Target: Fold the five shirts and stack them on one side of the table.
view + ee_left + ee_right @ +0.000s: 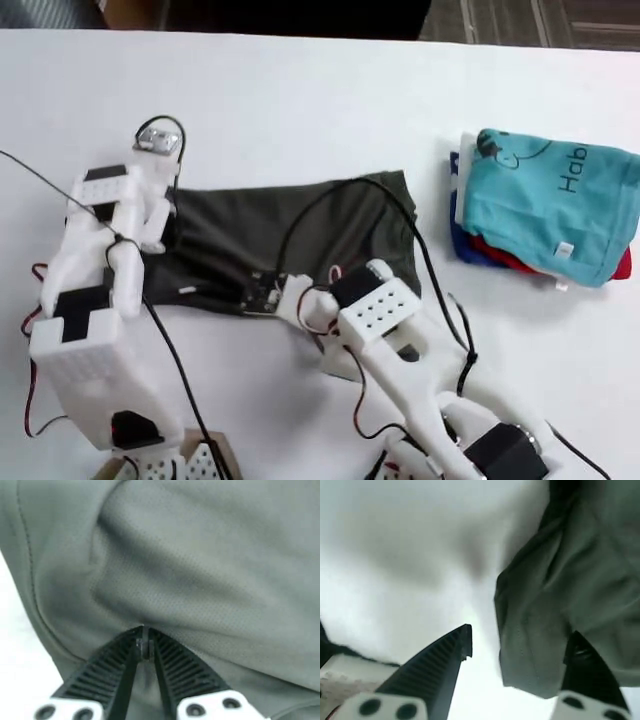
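The left jaws are closed together at the tips, and they pinch a small fold of the dark shirt (200, 570); wrinkles in the cloth run away from this place. The right jaws are wide apart; one edge of the same shirt hangs between them, nearer to one jaw, and the cloth there is bunched in soft folds above the white desk (395, 555). In the high view the left arm (100, 260) stands over the left end of the dark shirt (300, 225); the right arm (400, 340) comes to its near edge, about at the middle of its length. The shirt lies spread and wrinkled in the middle of the desk (300, 90), with its long side along the near edge. Well apart from it, close to the right edge of the desk, there is a stack of folded shirts; a teal shirt (560, 200) is on top, and a red shirt (500, 255) and a blue shirt (468, 243) show under it.
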Motion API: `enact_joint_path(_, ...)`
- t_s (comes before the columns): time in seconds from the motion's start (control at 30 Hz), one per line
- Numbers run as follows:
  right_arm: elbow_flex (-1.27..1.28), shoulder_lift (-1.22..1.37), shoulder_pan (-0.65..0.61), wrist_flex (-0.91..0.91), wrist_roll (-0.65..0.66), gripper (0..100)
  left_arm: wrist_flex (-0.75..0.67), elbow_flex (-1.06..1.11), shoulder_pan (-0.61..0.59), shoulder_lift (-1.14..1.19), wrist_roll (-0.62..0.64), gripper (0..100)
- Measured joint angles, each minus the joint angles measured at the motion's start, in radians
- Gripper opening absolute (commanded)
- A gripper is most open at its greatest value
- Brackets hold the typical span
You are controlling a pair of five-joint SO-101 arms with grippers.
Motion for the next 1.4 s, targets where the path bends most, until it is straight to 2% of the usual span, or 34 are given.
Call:
enact_joint_path(0.27,0.107,0.0,0.061,-0.196,0.003,30.2,0.0,0.0,0.0,0.0,0.0,3)
enact_joint_path(0.47,0.115,0.026,0.124,-0.206,0.049,30.2,0.0,0.0,0.0,0.0,0.0,3)
enact_joint_path(0.73,0.115,0.129,0.127,-0.242,0.072,30.0,0.0,0.0,0.0,0.0,0.0,3)
enact_joint_path(0.83,0.115,0.138,0.127,-0.25,0.071,24.2,0.0,0.0,0.0,0.0,0.0,3)
enact_joint_path(1.03,0.103,0.14,0.137,-0.27,0.069,1.1,0.0,0.0,0.0,0.0,0.0,3)
enact_joint_path(1.4,0.028,0.143,0.157,-0.287,0.072,2.0,0.0,0.0,0.0,0.0,0.0,3)
